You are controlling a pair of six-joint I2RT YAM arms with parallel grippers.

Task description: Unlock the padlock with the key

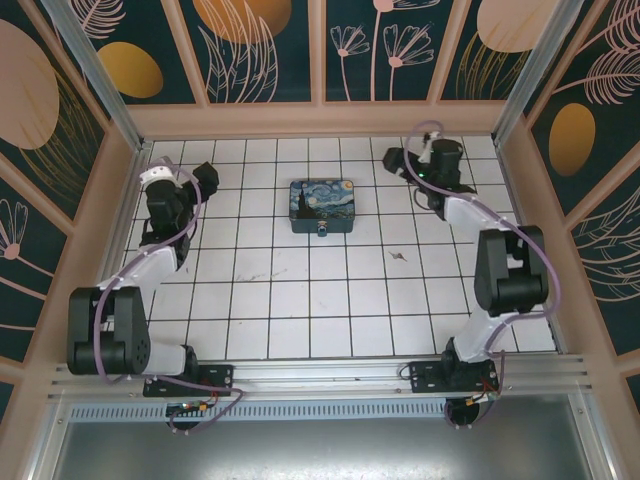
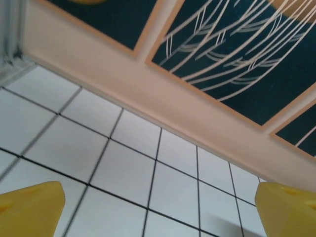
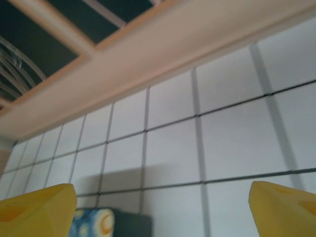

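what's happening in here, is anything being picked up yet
Nothing is held yet. The left fingers and right fingers hover over the far tiles, wide open and empty. The padlock sits by the near edge of the Starry Night box; the key lies on the tiles off to the box's right.

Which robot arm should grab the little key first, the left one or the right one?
Probably the right. The key lies on the tiles on the right arm's side, to the right of the box, farther from the left fingers. The right fingers are open and empty.
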